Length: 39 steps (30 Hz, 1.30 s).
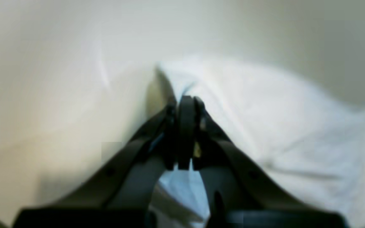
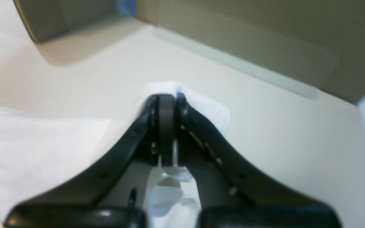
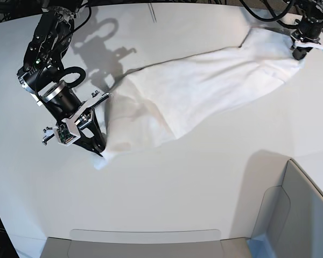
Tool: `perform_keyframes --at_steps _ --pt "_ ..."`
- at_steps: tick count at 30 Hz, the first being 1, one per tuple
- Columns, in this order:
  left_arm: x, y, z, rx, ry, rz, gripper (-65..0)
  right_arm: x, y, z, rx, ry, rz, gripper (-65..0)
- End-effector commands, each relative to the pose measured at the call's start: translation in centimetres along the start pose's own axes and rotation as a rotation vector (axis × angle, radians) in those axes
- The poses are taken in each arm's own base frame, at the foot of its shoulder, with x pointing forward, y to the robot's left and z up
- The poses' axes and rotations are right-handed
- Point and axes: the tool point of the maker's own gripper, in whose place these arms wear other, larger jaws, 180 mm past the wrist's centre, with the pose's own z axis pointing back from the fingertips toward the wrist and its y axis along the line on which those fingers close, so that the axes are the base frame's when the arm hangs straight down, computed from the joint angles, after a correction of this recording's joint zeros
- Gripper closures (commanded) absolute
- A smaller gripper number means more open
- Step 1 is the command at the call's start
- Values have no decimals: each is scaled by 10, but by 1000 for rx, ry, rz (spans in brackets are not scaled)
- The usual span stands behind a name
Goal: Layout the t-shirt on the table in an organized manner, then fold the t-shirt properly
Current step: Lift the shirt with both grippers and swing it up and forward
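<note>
The white t-shirt is held stretched in a long diagonal band above the table, plain side up. Its print is hidden. My right gripper is shut on the shirt's near left corner, high above the table; in the right wrist view the gripper pinches white cloth. My left gripper is shut on the far right end; in the left wrist view the gripper clamps a fold of the shirt.
A grey-white bin stands at the table's near right corner, and a low tray lip runs along the near edge. In the right wrist view the bin wall rises beyond the gripper. Cables hang at the far corners.
</note>
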Motion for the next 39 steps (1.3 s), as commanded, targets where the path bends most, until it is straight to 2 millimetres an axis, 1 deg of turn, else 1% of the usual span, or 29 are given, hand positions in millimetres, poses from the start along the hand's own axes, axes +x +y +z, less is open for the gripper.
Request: perform_keyframes --at_steps 1,4,6,7,9,13,15,17,19,23,25,26,28,30,31,32,34,35,36,37,39 --pt "35 -3 10 -21 -101 -23 0 25 1 0 22 -91 18 0" --pt "83 -4 28 -65 -287 14 0 46 1 -1 41 -167 10 0" --pt "107 -7 39 -97 -378 17 0 59 1 -2 54 -212 7 0" --pt "115 -8 42 -106 -403 14 0 67 1 -2 62 -239 7 0" --pt "129 -11 48 -127 -442 -4 0 80 0 -2 73 -282 6 0" --pt "146 -24 59 -207 -508 -22 0 103 -2 0 95 -367 -1 0" --pt "152 -34 65 -264 -545 -23 0 116 -11 6 84 -422 -22 0" --pt "162 -42 75 -317 -585 -31 0 128 -24 13 57 -481 -90 0" --pt "168 -46 81 -370 -605 31 0 136 -32 17 43 -516 -134 0" --pt "183 -59 93 -488 -647 150 0 135 -42 17 10 -507 -185 0" --pt "190 -57 94 -502 -642 215 0 128 -47 13 8 -476 -188 0" --pt "190 -56 93 -507 -631 258 0 123 -46 9 19 -459 -195 0" --pt "195 -58 92 -538 -629 347 0 107 -55 1 11 -397 -220 0" --pt "202 -60 90 -571 -636 408 0 86 -74 -12 -26 -325 -285 0" --pt "206 -62 88 -590 -628 425 0 78 -80 -21 -33 -297 -315 0" --pt "211 -71 81 -618 -602 432 0 68 -87 -29 -44 -261 -340 0" --pt "220 -90 56 -703 -511 491 0 48 -105 -46 -62 -185 -387 0" --pt "227 -99 40 -740 -469 528 0 37 -111 -57 -66 -143 -410 0" --pt "230 -104 21 -744 -428 560 0 30 -118 -67 -70 -117 -431 0" --pt "229 -110 -6 -719 -369 576 0 23 -129 -77 -82 -89 -456 0" --pt "229 -122 -48 -665 -289 573 0 8 -145 -93 -96 -38 -498 0"
